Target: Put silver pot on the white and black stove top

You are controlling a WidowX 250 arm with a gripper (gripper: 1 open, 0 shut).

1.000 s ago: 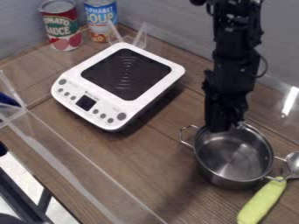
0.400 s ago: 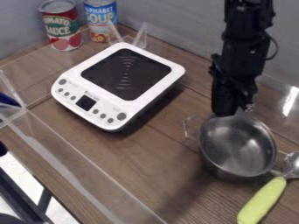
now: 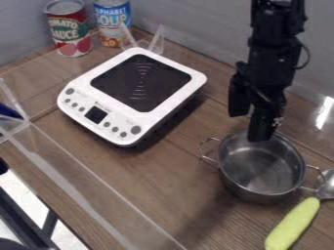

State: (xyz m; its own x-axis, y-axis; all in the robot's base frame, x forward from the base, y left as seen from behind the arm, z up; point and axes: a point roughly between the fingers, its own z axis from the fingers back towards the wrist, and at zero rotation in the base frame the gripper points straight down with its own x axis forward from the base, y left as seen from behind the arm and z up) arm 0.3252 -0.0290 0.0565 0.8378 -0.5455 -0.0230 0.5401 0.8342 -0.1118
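Observation:
The silver pot [image 3: 261, 169] sits flat on the wooden table at the right, well apart from the white and black stove top [image 3: 135, 90], which lies left of centre with nothing on its black glass. My gripper [image 3: 259, 125] hangs from the dark arm just above the pot's far rim. Its fingers are spread open and hold nothing. One finger [image 3: 265, 127] points down toward the inside of the pot.
Two cans [image 3: 68, 27] [image 3: 112, 21] stand at the back left behind the stove. A spoon with a yellow-green handle [image 3: 298, 223] lies at the front right beside the pot. A clear plastic rail runs along the table's front edge.
The pot was gripped and tilted up a moment ago; now it rests flat on the table. The gripper has opened, let go of the rim and stayed at about the same height.

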